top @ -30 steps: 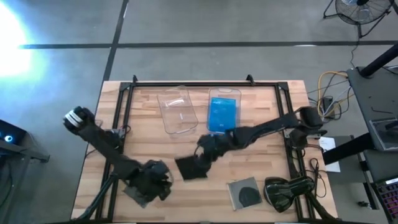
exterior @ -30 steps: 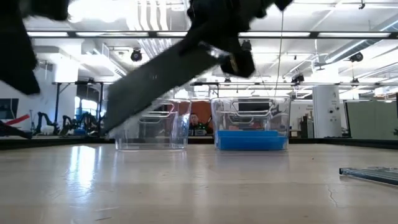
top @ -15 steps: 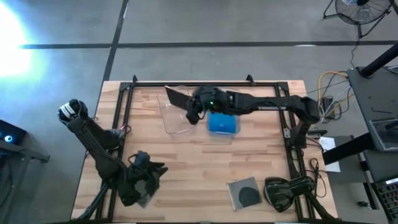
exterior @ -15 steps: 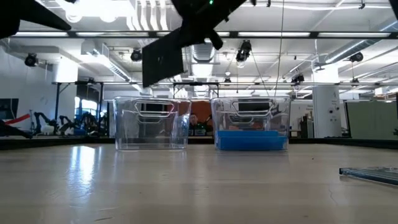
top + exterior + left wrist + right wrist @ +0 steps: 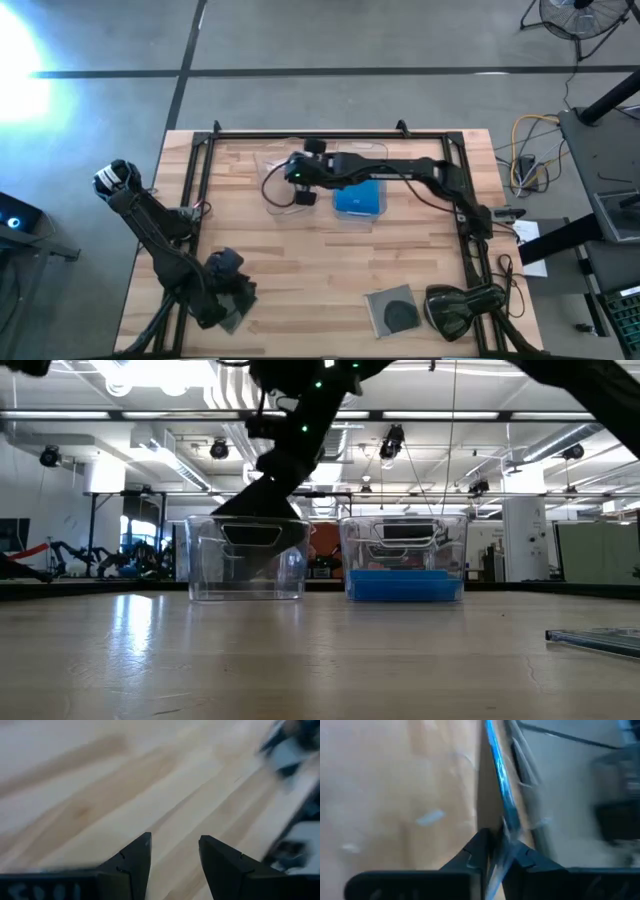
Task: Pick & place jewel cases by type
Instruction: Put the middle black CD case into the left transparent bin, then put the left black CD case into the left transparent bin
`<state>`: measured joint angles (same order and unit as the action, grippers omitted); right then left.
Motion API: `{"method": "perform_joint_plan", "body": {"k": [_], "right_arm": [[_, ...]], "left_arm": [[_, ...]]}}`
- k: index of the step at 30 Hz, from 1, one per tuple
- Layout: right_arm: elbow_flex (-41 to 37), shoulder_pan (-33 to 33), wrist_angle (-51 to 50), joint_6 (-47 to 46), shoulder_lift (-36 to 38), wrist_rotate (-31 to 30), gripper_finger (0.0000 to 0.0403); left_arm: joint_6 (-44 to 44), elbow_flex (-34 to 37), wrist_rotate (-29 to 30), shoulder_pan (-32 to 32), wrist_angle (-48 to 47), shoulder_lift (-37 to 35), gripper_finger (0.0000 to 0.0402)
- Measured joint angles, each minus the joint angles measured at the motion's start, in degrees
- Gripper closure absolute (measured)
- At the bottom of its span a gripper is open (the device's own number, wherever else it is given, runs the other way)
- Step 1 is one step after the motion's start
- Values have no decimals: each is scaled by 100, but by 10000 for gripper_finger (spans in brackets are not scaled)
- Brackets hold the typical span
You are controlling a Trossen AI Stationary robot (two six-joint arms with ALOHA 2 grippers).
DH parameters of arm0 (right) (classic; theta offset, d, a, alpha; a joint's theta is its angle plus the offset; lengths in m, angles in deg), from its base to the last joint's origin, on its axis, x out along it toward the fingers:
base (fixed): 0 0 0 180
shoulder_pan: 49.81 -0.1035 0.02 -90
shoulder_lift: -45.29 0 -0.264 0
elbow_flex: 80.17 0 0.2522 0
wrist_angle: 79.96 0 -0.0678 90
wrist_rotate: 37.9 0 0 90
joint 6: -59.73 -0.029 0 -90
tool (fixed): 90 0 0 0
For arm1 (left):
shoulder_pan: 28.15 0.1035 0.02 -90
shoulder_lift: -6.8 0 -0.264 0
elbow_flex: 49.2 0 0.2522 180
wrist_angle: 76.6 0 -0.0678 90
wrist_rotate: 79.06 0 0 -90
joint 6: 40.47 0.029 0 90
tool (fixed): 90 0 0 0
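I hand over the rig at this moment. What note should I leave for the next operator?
Right gripper: shut on a dark jewel case, at the top of the left bin.
Left gripper: open, empty, over bare table at its own side.
Done: blue cases lie in the right bin.
Left: drop the held case into the left bin, then fetch the dark case on the table.

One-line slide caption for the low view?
Right pincer lowers a dark case into the left clear bin; blue cases fill the right bin.
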<state>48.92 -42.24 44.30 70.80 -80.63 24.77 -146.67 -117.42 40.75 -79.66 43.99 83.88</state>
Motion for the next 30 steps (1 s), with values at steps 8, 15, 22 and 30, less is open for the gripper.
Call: {"method": "perform_joint_plan", "body": {"k": [8,15,22,30], "right_arm": [[1433,-79,-1096,395,-715,207,305],[1823,-315,-1364,34,-741,1297,252],[1858,-398,-1880,-689,-573,3658,228],[1536,-734,-2240,-1060,-580,3895,235]], "left_arm": [[-498,13,-1896,-51,-638,8,255],[-635,13,-2343,-154,-645,8,255],[-638,39,-2513,-200,-1105,8,255],[-333,386,-2754,-202,-1159,149,255]]}}
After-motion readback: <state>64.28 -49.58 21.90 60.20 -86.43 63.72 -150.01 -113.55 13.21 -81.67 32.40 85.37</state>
